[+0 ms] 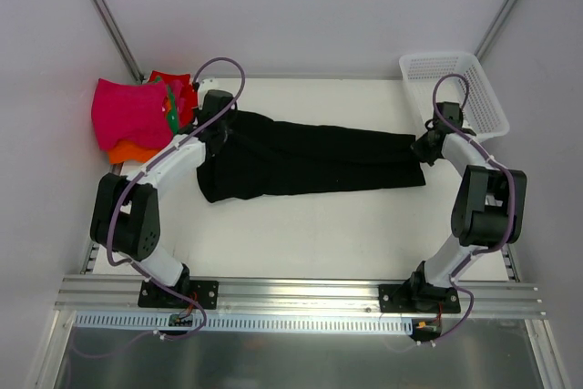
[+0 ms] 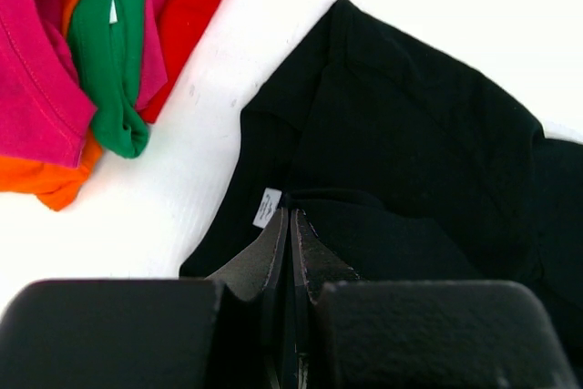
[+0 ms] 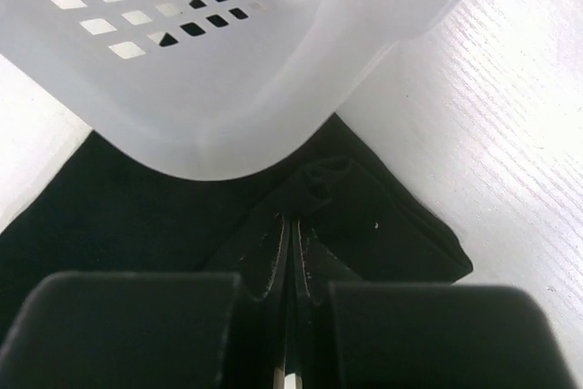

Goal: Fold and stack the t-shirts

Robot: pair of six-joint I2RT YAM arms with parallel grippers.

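At the far-left corner of the tabletop (image 1: pixel 301 234), folded shirts (image 1: pixel 132 116): pink on top, orange and green mostly hidden. Left gripper (image 2: pixel 290 216) pinched shut on black shirt (image 1: pixel 310 163) beside its label (image 2: pixel 266 208). Shirt stretched across mid-tabletop. Right gripper (image 3: pixel 291 223) clamped on its other end, fingertips buried in cloth, near the basket (image 3: pixel 228 116) at the far-right corner.

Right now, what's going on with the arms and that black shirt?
Both arms are working the black t-shirt, which lies stretched across the table. The left tool is shut on its collar, beside the white neck label; the right tool is shut on the opposite end, by the white basket. A pile of folded shirts, pink, orange, green and red, sits at the far left.
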